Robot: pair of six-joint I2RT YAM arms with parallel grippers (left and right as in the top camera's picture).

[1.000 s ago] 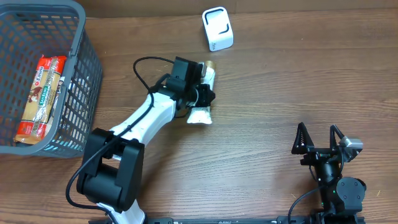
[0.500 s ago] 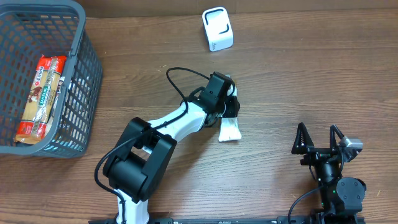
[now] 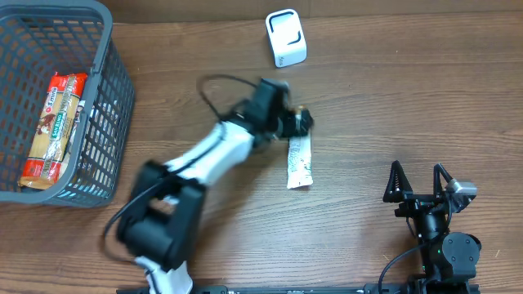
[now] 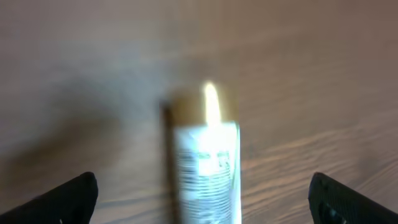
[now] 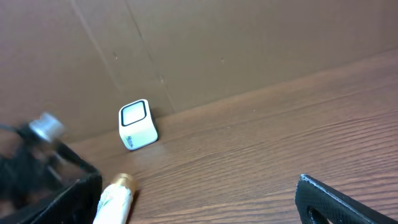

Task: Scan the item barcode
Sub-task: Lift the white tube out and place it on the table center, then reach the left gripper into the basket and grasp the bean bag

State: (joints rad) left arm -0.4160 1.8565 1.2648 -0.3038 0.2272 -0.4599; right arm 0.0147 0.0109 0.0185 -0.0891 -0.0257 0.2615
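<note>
left gripper point(image 4: 204, 195) gapes wide over a white gold-capped tube point(image 4: 206, 158) on a grained wood table point(image 4: 317, 87).

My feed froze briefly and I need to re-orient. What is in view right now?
table: one, brown wood, under everything
basket: one, grey, far left of the table
snack packet: one, red and orange, lying inside the basket
scanner: one, white, back centre of the table
tube: one, white with a gold cap, lying flat mid-table, nearer than the scanner
left gripper: one, black, open, at the tube's cap end, not gripping it
right gripper: one, black, open, near right, apart from all items
</note>
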